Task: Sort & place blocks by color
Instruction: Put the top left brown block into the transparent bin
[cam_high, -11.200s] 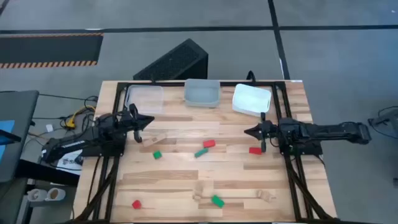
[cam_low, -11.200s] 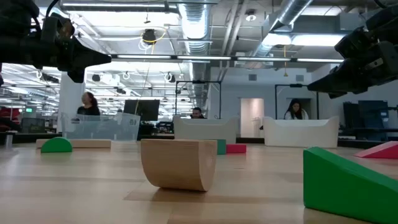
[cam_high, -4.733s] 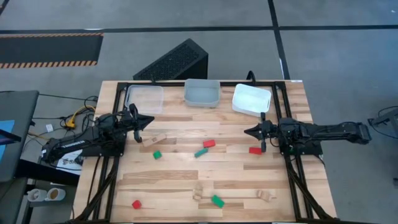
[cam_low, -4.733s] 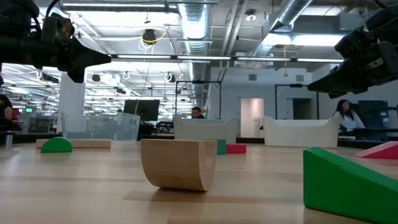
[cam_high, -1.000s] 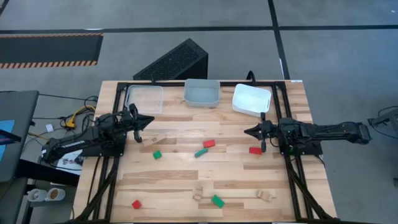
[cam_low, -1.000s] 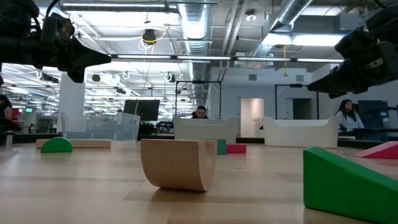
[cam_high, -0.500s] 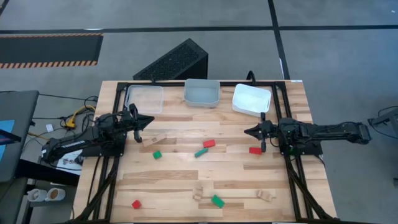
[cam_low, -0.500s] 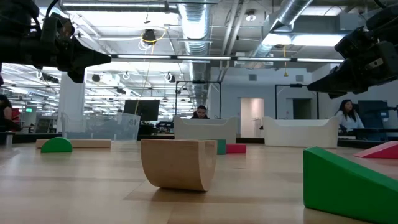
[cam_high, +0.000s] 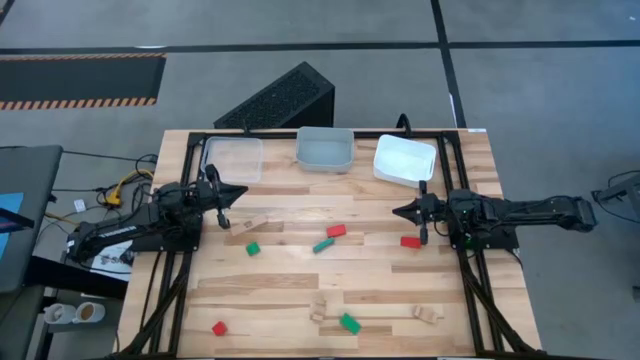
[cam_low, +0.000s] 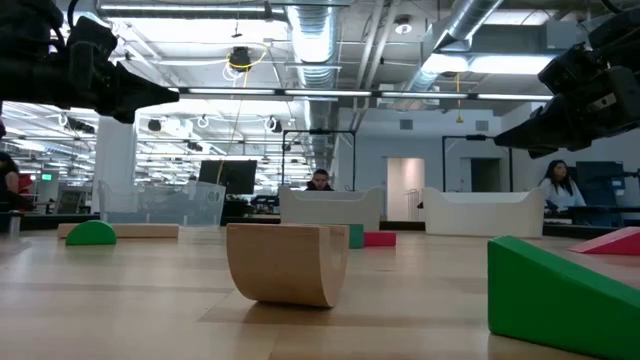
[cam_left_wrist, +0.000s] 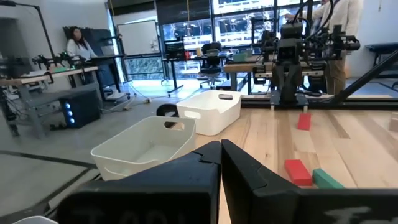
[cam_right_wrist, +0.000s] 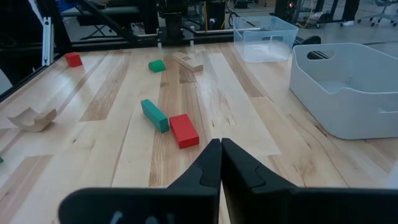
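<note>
Blocks lie scattered across the bench (cam_high: 300, 290); none sits in a tray, so you should treat the sorting as not yet begun. Three trays stand along the far edge: a clear tray (cam_high: 233, 158), a middle tray (cam_high: 325, 149) and a white tray (cam_high: 404, 159). All three appear to hold nothing.

Locate the pieces as follows in the high view:
- A red block (cam_high: 336, 230) and a green block (cam_high: 323, 245) lie just beside each other near the bench centre.
- A second red block (cam_high: 410, 241) lies near the right hand (cam_high: 398, 211).
- A small green block (cam_high: 253, 248) and a plain wood block (cam_high: 249, 223) lie near the left hand (cam_high: 238, 191).
- Along the near edge lie a red block (cam_high: 219, 328), a green wedge (cam_high: 349, 322), a curved plain piece (cam_high: 319, 307) and another plain piece (cam_high: 428, 314).

Both hands hover above the bench, each at its own side. Each hand has its fingers pressed together and grips nothing, as the wrist views confirm.

Every block remains to be picked up and placed by colour.
</note>
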